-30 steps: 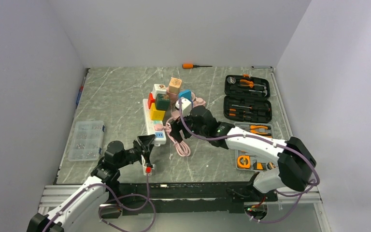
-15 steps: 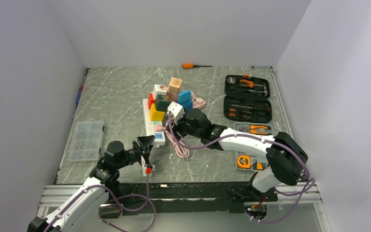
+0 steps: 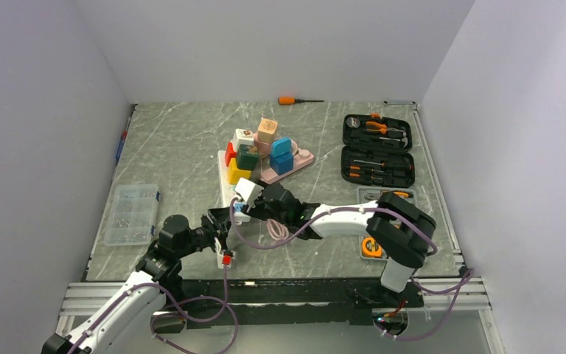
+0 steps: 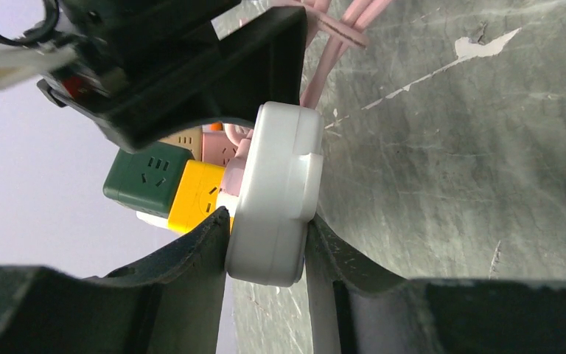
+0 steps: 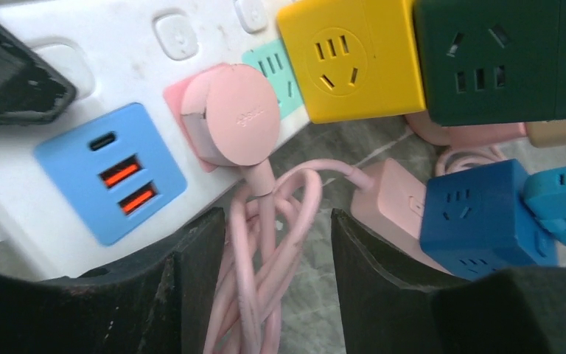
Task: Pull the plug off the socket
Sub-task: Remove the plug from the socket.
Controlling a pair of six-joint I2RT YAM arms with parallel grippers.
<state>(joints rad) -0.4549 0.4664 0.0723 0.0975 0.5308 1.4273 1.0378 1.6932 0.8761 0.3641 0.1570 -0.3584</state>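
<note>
A round pink plug [image 5: 230, 114] sits in the white power strip [image 5: 118, 44], between a blue USB module [image 5: 110, 173] and a yellow cube adapter [image 5: 346, 55]. Its pink cable [image 5: 265, 251] runs in loops down between the fingers of my right gripper [image 5: 276, 236], which is open just below the plug and grips nothing. In the top view the right gripper [image 3: 254, 203] hovers over the strip's near end [image 3: 228, 193] and hides the plug. My left gripper [image 4: 267, 243] is shut on the strip's rounded white end [image 4: 276, 195] and stands at its near tip [image 3: 221, 221].
Green [image 5: 501, 59] and blue [image 5: 479, 214] cube adapters crowd beside the plug. An open black tool case [image 3: 378, 147] lies at the right, with a tape measure [image 3: 372, 247] nearer. A clear parts box [image 3: 129, 214] sits at the left, an orange screwdriver [image 3: 295, 100] at the back.
My right arm has moved a little left and lower by the strip's near end, and its jaws have narrowed. The left gripper has kept its hold on the strip.
</note>
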